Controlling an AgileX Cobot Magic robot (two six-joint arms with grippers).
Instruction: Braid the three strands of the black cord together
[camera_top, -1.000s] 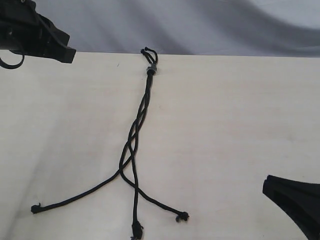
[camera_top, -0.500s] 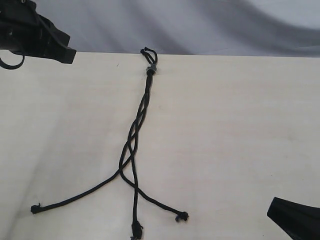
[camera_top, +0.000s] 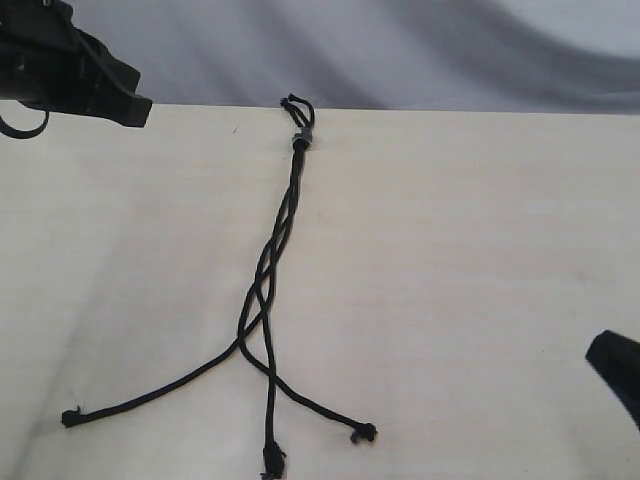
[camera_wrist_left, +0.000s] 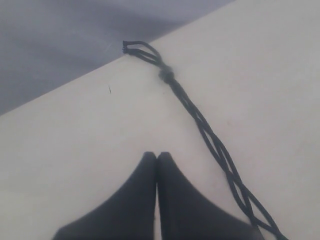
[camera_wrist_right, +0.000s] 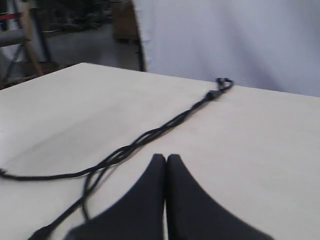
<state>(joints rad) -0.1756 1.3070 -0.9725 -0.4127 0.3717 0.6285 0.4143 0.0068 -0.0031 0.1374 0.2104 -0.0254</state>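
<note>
Cord position: the black cord lies flat on the bench, running from upper centre of the exterior view down to the bottom edge. Its knot, with short loops above it, sits at the bench's far edge. A small grey piece shows at the knot but is too small to identify. It may anchor that end so the lengths can be pulled taut.

Below the knot the three strands cross loosely a few times, then part left of centre. One tip rests at lower left, one at bottom centre, one just right of it. This fan keeps each free end apart from the others, which in my judgement lets each be picked singly. The braid is judged slack and unfinished, with long free tails remaining.

The left arm sits at upper left and the right arm at lower right, both well apart from the cord. Left jaws are pressed together on nothing, as are right jaws. Neither arm touches a strand.
</note>
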